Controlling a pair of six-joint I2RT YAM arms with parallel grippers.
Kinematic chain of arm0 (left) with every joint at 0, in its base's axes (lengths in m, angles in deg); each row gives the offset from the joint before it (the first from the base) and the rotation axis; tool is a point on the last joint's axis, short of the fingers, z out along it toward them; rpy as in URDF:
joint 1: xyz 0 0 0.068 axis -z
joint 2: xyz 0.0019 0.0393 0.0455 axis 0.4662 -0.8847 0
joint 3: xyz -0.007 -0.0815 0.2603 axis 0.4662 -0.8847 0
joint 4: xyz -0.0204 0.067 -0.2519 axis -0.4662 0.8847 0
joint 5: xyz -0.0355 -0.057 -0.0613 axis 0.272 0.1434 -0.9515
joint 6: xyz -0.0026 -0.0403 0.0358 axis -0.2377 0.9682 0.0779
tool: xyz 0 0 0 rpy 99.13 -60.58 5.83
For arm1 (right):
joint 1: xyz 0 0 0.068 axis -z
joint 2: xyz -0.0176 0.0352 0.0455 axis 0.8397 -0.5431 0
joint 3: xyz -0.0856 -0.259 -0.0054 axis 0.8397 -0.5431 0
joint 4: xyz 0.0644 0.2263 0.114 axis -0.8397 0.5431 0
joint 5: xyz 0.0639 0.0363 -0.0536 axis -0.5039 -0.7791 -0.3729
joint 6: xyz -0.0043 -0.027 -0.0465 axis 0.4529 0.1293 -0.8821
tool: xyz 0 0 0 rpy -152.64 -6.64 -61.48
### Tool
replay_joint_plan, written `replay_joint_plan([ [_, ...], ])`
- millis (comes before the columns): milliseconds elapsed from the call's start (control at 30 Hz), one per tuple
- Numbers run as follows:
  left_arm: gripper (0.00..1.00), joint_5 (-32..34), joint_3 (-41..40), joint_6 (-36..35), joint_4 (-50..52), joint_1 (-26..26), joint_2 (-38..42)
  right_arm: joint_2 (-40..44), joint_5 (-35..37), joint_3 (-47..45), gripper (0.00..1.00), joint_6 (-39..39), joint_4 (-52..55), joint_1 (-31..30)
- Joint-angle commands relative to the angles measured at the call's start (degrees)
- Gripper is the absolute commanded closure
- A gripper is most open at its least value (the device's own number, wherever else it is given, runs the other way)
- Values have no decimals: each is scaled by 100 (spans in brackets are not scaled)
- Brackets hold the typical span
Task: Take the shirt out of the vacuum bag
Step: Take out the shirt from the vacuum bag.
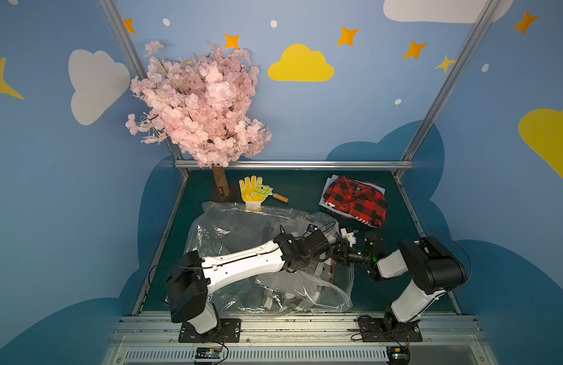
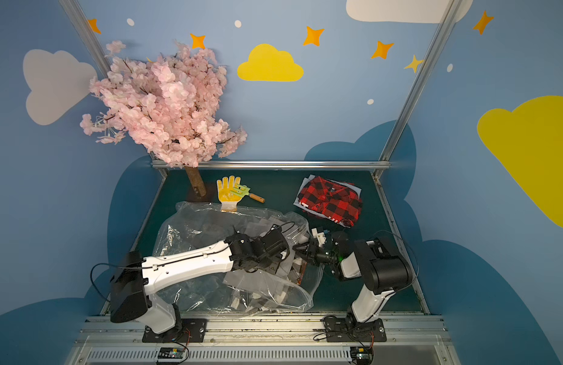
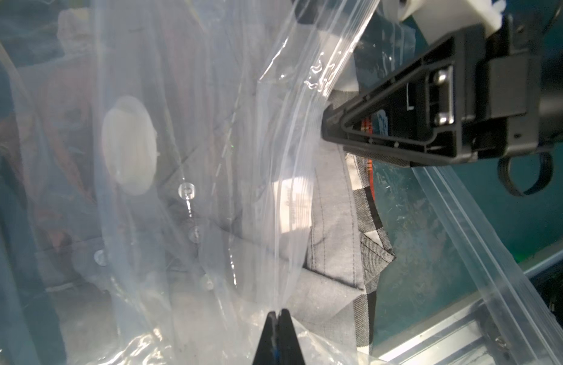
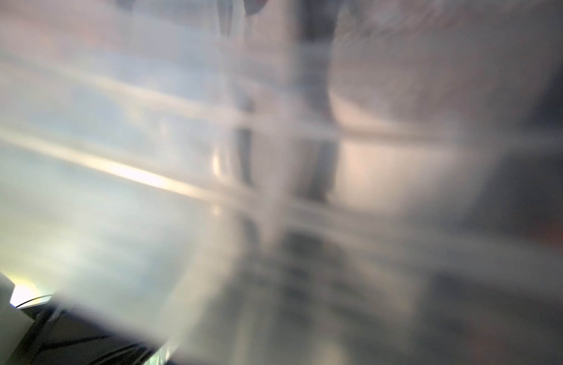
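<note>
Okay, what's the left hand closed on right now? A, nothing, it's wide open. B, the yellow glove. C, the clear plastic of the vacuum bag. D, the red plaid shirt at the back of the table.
C: in the left wrist view the left hand is shut, and a fold of the vacuum bag film runs straight into its tips.

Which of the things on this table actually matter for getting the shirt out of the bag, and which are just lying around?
Part of the job: vacuum bag; grey shirt inside it; left gripper, fingers shut on the plastic; right gripper at the bag's mouth.
Just lying about: red plaid shirt pile; yellow glove; green hand rake; pink blossom tree.
</note>
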State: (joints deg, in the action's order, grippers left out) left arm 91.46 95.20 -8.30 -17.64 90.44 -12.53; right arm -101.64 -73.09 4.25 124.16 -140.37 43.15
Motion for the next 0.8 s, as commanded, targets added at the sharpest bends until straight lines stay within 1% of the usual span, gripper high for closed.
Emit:
replay_joint_plan([
  [0, 97, 188, 220, -18, 197, -112, -30, -606, -138, -198, 52, 588, -1553, 7],
  [67, 97, 137, 278, -89, 196, -113, -31, -1115, -176, -147, 53, 873, -2146, 16],
  [167, 97, 64, 285, -167, 175, -104, -18, -1444, -125, 6, 57, 852, -2151, -2],
  [433, 97, -36, 157, -203, 45, -88, 125, -1064, -178, 239, 55, 1040, -2149, -54],
  [767, 97, -156, 337, -275, -53, 14, 263, -1167, -131, 366, 55, 1165, -2151, -393],
])
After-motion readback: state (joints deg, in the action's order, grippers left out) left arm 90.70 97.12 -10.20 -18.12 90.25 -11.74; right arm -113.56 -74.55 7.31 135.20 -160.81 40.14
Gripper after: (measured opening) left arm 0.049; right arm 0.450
